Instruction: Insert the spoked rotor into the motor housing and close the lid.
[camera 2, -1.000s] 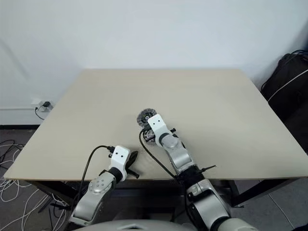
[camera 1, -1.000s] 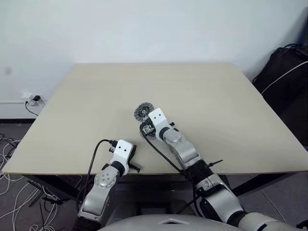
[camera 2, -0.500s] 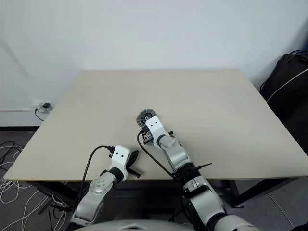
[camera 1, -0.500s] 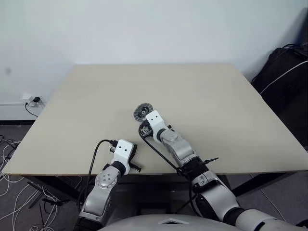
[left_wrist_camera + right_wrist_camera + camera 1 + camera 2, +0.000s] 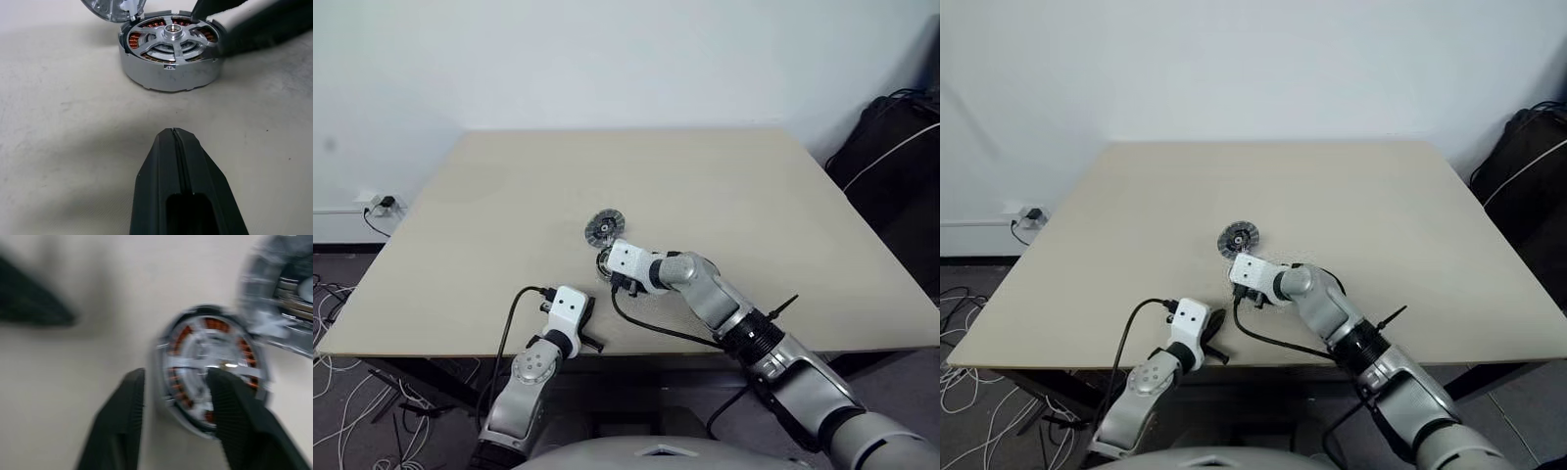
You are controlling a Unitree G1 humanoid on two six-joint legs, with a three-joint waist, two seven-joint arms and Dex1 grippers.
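Now our right gripper [image 5: 176,396] stands with its two fingers parted, one [image 5: 128,404] beside the housing [image 5: 169,53] and one over it, holding nothing. One rotor [image 5: 172,38] sits inside that housing, copper showing between its spokes. One lid [image 5: 603,228] lies just beyond, touching or nearly so. Our left gripper [image 5: 180,147] is closed and empty, nearby on the table [image 5: 754,196].

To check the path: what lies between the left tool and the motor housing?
Only bare table lies between the left tool and the motor housing, as the left wrist view shows.
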